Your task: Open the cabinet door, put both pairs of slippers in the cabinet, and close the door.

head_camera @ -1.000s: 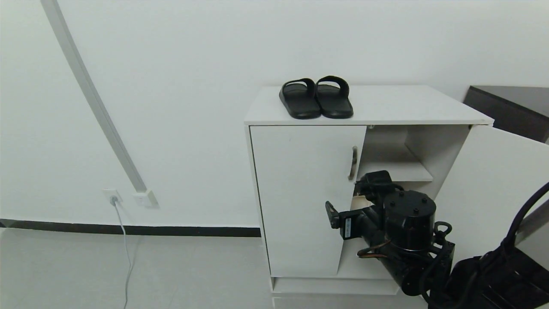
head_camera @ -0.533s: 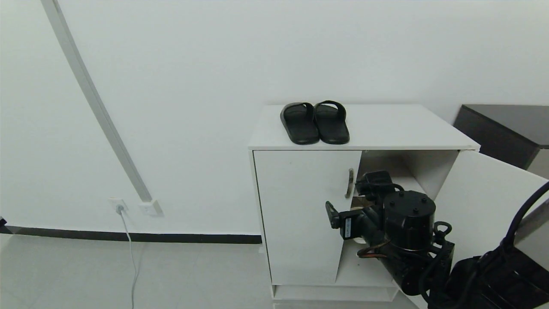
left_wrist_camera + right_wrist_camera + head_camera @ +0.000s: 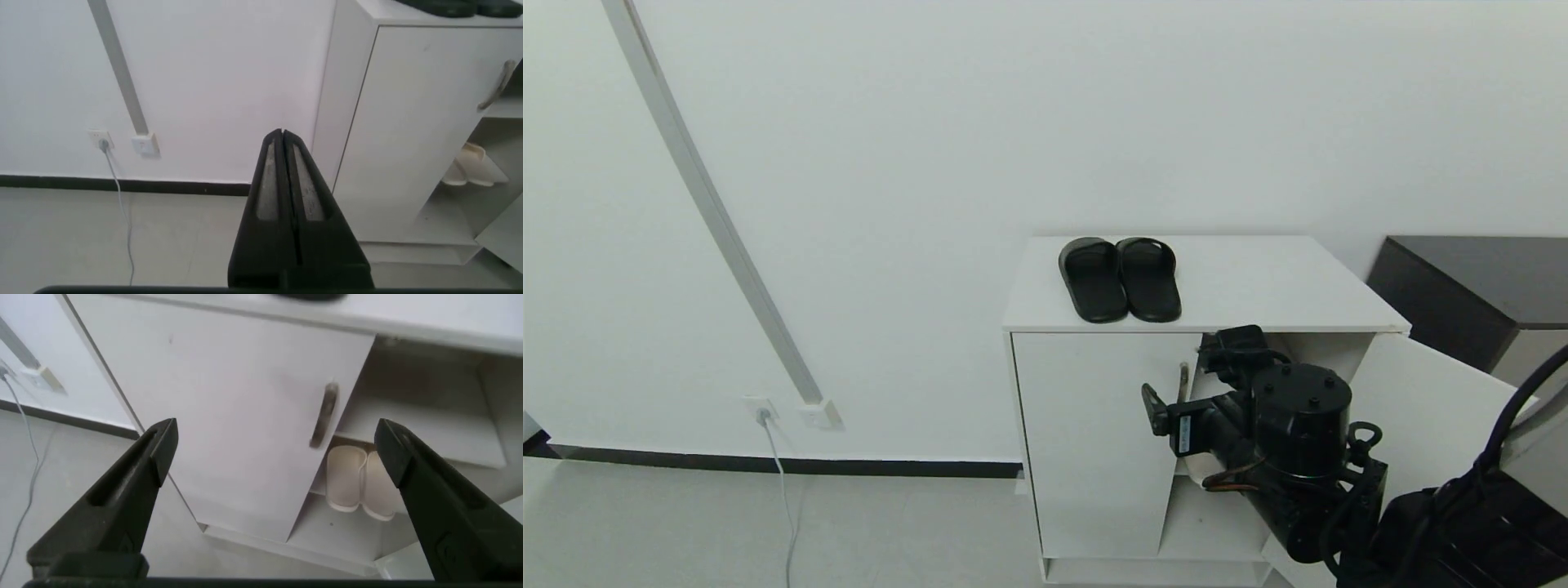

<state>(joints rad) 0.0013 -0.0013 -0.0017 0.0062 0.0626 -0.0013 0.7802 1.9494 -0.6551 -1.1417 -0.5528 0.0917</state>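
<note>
A pair of black slippers (image 3: pixel 1119 279) lies side by side on top of the white cabinet (image 3: pixel 1258 282). The cabinet's left door (image 3: pixel 1094 441) is closed, with its handle (image 3: pixel 1183 382) at the inner edge. The right door (image 3: pixel 1437 408) swings open toward me. A pair of white slippers (image 3: pixel 359 478) stands on the lower shelf inside, also visible as white slippers (image 3: pixel 478 163) in the left wrist view. My right arm (image 3: pixel 1290 425) hangs before the open compartment. The right gripper (image 3: pixel 274 449) is open and faces the door handle (image 3: pixel 325 415). The left gripper (image 3: pixel 282 139) is shut and empty, off to the cabinet's left.
A dark piece of furniture (image 3: pixel 1470 286) stands right of the cabinet, behind the open door. A wall socket with a cable (image 3: pixel 761 410) and a grey conduit (image 3: pixel 711 204) are on the wall at left. Grey floor (image 3: pixel 768 531) lies bare left of the cabinet.
The whole head picture has shifted: the cabinet and slippers sit lower in the frame, so the camera has moved. The right arm keeps its place in the picture.
</note>
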